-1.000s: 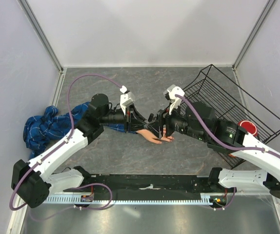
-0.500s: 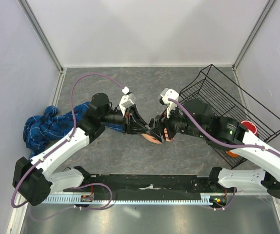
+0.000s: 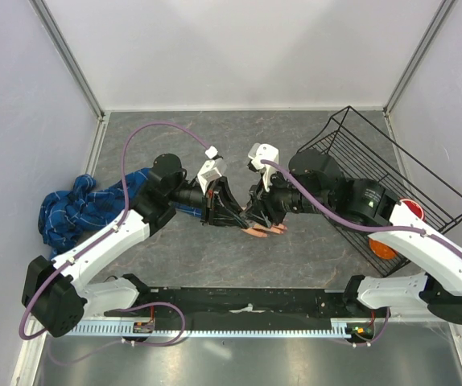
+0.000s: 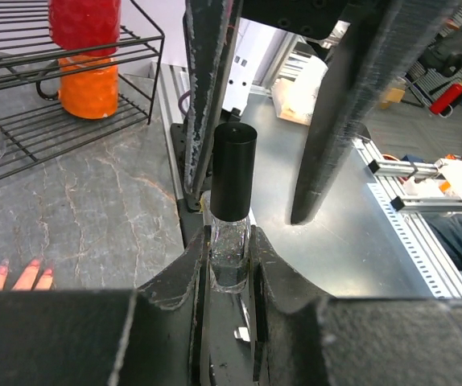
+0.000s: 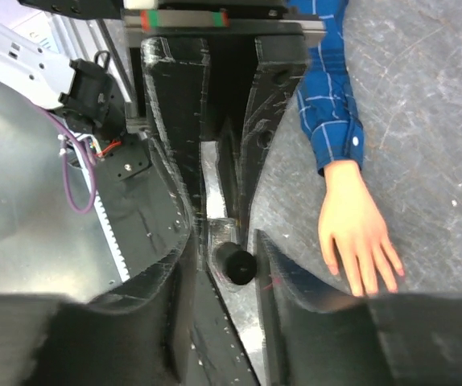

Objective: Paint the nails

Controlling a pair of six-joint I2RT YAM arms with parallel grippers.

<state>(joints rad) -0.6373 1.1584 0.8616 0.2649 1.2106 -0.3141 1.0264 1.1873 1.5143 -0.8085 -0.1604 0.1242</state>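
Observation:
The pale mannequin hand [image 3: 265, 232] lies palm down on the grey table, at the end of a blue plaid sleeve [image 3: 94, 205]. The right wrist view shows the hand [image 5: 353, 221] with pink nails [image 5: 373, 286]; its fingertips also show in the left wrist view [image 4: 22, 277]. My left gripper [image 3: 239, 214] is shut on a small clear bottle [image 4: 231, 259] with a black cap [image 4: 233, 169], held about level above the hand. My right gripper [image 3: 255, 211] is open, its fingers [image 4: 336, 104] on either side of the cap [image 5: 235, 263], with a gap on one side.
A black wire rack [image 3: 376, 169] stands tilted at the right, with a red cup [image 3: 412, 211] and an orange thing [image 3: 382, 248] by it. The plaid cloth bunches at the left wall [image 3: 58, 213]. The arms' base rail [image 3: 247, 301] runs along the near edge.
My right gripper has turned beside the left gripper above the hand's wrist. Its fingers now stand around the bottle's cap. The left gripper has shifted slightly toward the near edge with the bottle.

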